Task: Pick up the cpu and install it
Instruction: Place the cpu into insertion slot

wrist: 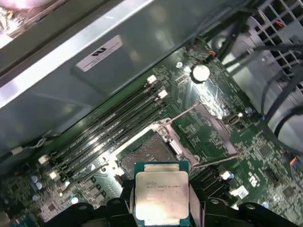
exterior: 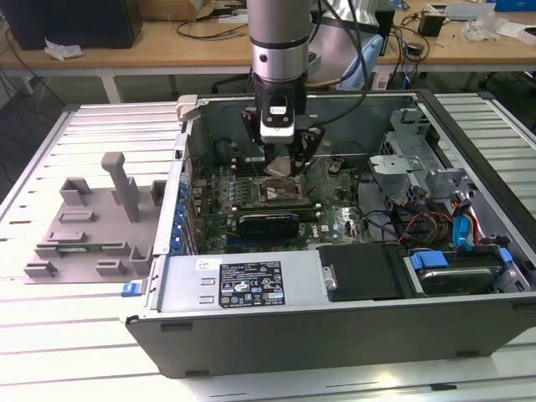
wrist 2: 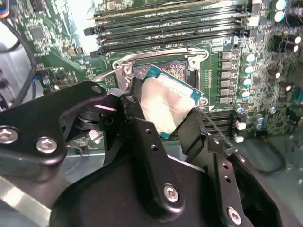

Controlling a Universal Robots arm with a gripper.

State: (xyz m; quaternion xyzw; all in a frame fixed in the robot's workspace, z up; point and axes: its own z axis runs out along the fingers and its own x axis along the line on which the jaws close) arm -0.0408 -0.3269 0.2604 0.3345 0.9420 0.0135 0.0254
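The cpu [wrist: 162,196] is gripped by two opposite edges between the jaws of the gripper [exterior: 281,163], metal top facing the first wrist view, and is held just over the open socket [wrist: 146,153] of the motherboard [wrist: 265,151]. In the exterior view the arm is seen lowered into the opened computer case [exterior: 335,327], and a grey tray [exterior: 84,226] is seen on the table [exterior: 75,335] at the exterior view's left
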